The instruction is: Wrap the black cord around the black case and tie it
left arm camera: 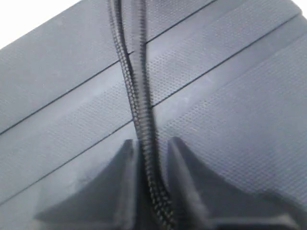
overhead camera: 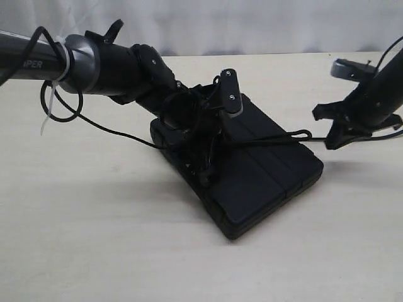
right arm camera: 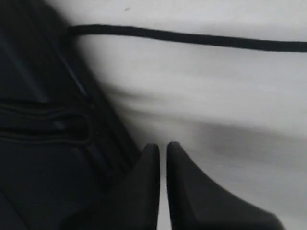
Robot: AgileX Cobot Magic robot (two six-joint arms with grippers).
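Thin black braided cord (left arm camera: 136, 105) is between the closing jaws of the left gripper (left arm camera: 151, 142), over the flat grooved black plastic case (left arm camera: 230, 120); the right gripper (right arm camera: 162, 145) is held closed beside it.

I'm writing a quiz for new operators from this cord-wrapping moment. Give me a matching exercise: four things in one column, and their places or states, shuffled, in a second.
Things
1. flat rectangular matte black plastic case
2. thin black braided cord
3. left gripper
4. right gripper

Places or states
A. jaws nearly together, nothing seen between them, beside the case
B. lies on the pale table
C. jaws closing on the cord, above the case's grooved top
D. runs across the case's grooves

Pairs: 1-B, 2-D, 3-C, 4-A
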